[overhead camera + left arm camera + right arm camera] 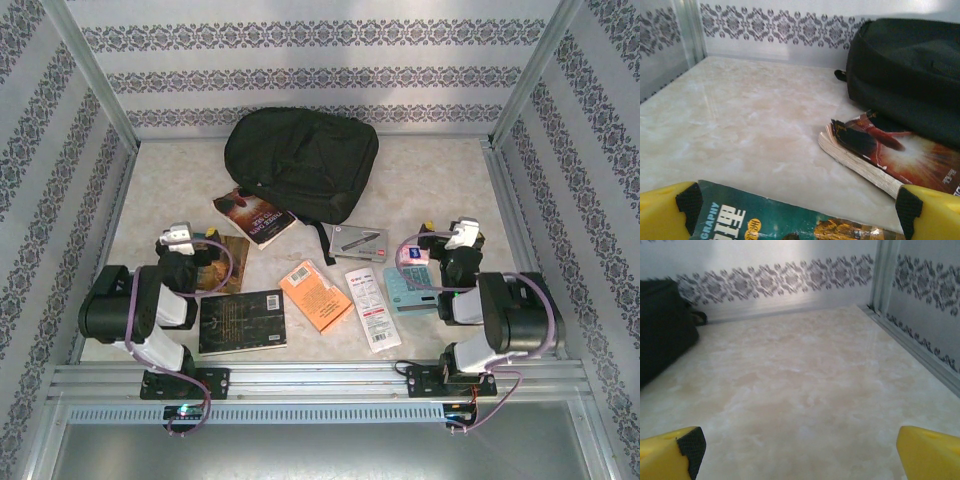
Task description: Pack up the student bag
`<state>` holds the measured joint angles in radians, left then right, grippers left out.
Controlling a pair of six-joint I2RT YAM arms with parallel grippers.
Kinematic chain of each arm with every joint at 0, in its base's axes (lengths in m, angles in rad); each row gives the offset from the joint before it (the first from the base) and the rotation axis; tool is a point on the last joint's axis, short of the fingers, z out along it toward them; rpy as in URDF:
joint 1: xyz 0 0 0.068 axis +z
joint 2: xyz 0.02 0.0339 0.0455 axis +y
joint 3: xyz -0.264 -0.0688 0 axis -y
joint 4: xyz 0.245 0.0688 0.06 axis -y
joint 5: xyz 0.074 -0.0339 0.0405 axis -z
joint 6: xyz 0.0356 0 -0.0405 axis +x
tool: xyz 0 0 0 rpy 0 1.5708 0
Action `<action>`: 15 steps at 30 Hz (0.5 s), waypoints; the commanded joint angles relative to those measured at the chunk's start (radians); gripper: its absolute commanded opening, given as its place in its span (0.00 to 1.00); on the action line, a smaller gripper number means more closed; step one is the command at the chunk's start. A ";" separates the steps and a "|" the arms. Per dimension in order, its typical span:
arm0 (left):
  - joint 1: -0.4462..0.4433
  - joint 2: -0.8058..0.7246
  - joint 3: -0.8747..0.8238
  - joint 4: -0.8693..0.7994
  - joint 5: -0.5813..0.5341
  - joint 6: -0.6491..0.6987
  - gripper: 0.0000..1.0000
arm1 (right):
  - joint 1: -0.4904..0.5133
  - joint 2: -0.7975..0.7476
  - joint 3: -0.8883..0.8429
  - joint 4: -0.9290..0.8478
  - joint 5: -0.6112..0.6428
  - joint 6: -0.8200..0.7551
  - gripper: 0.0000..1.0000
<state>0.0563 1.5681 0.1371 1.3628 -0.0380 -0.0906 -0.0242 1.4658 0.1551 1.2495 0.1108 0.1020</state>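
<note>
The student bag (300,160) is a black fabric backpack lying flat at the back centre, seen also in the left wrist view (910,75) and at the left edge of the right wrist view (662,330). A red-covered paperback (255,216) (890,150) leans against its front edge. My left gripper (203,248) (800,215) is open, low over a teal book (225,262) (765,220) with nothing between its yellow fingers (665,210). My right gripper (445,240) (800,455) is open over bare table, to the right of the bag.
Loose on the near table lie a dark book (242,320), an orange book (315,295), a grey case (358,243), a long white packet (372,306), a pink item (412,253) and a pale blue calculator (410,290). Patterned walls enclose three sides.
</note>
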 commanded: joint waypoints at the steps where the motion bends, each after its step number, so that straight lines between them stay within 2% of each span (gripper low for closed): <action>1: -0.019 -0.135 -0.018 -0.040 -0.066 0.011 1.00 | 0.050 -0.187 0.022 -0.165 -0.017 -0.069 0.98; 6: -0.074 -0.254 -0.058 0.008 -0.030 0.088 1.00 | 0.150 -0.380 0.133 -0.396 0.030 -0.028 0.98; 11: -0.155 -0.308 0.060 0.011 0.052 0.120 1.00 | 0.372 -0.450 0.250 -0.522 -0.030 -0.113 0.98; 13: -0.208 -0.329 0.125 -0.074 0.022 0.075 1.00 | 0.467 -0.477 0.306 -0.631 0.043 -0.082 0.98; 15: -0.282 -0.410 0.226 -0.345 -0.013 0.067 1.00 | 0.549 -0.506 0.365 -0.750 0.103 -0.068 0.98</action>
<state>-0.1581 1.2400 0.2592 1.2457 -0.0387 -0.0128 0.4538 0.9993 0.4484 0.6880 0.1379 0.0338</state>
